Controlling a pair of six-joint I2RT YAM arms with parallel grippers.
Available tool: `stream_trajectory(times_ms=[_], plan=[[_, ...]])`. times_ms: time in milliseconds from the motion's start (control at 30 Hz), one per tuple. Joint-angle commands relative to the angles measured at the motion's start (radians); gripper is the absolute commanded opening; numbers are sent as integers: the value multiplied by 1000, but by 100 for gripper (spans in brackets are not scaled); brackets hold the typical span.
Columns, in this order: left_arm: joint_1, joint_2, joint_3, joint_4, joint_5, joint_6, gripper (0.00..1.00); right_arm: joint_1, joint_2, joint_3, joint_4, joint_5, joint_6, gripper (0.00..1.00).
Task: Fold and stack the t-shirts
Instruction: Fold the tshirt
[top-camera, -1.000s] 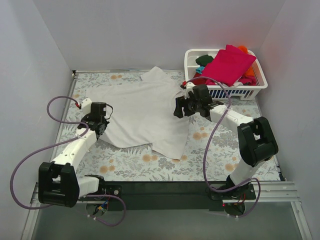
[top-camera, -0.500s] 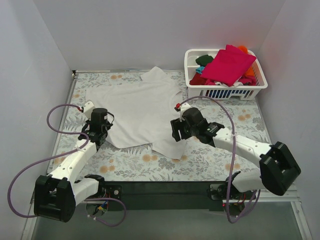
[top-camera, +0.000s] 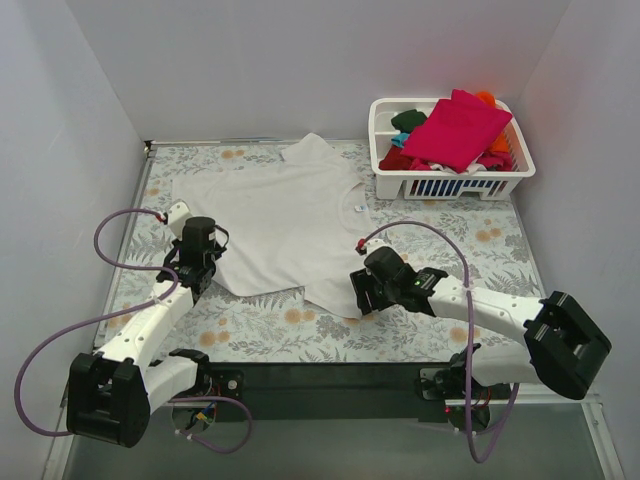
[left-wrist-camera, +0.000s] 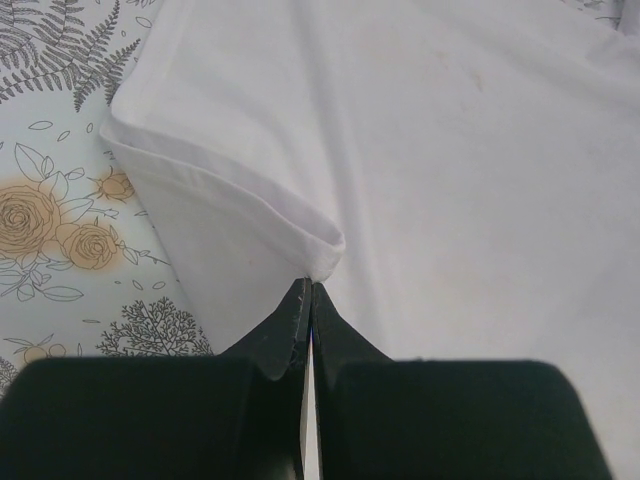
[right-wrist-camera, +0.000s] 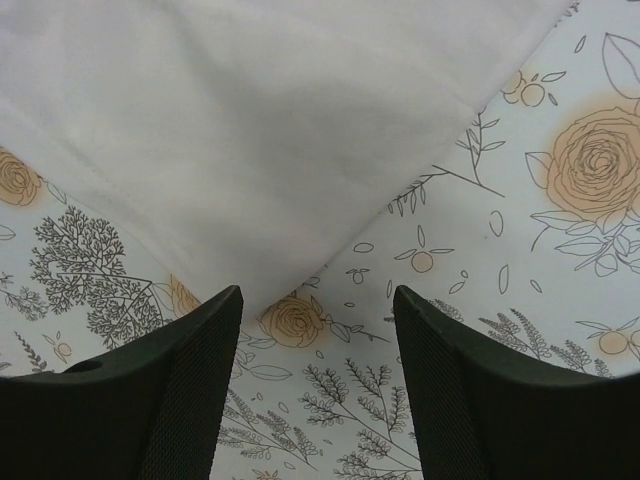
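The large white t-shirt (top-camera: 285, 210) lies spread on the floral table. My left gripper (top-camera: 203, 263) is at the near left corner of its bottom hem. In the left wrist view the gripper (left-wrist-camera: 308, 287) is shut, pinching the folded bottom hem of the white shirt (left-wrist-camera: 450, 150). My right gripper (top-camera: 362, 293) is open, low over the shirt's near right corner. In the right wrist view the gripper (right-wrist-camera: 318, 300) has its jaws wide apart, and the corner of the shirt (right-wrist-camera: 250, 120) lies just ahead of them, untouched. Magenta (top-camera: 455, 130), dark green (top-camera: 408, 120), orange (top-camera: 487, 98), red (top-camera: 398, 160) and teal (top-camera: 400, 140) shirts lie piled in the basket.
The white slatted basket (top-camera: 378, 118) stands at the back right corner. The floral tablecloth (top-camera: 470, 245) shows bare to the right of the white shirt and along the near edge. Grey walls close in the left, back and right sides.
My right arm has swung from the shirt's collar side by the basket down to the near right corner of the shirt. My left gripper shifted slightly nearer, still at the bottom hem's corner.
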Motion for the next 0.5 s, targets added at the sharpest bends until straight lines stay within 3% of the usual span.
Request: stream_trajectory(times_ms=[0, 467], plan=[[-6, -29, -10, 6, -40, 14, 0, 35, -13, -7, 11, 16, 46, 56], [-7, -33, -10, 5, -54, 20, 0, 99, 82, 5, 40, 8, 78, 52]])
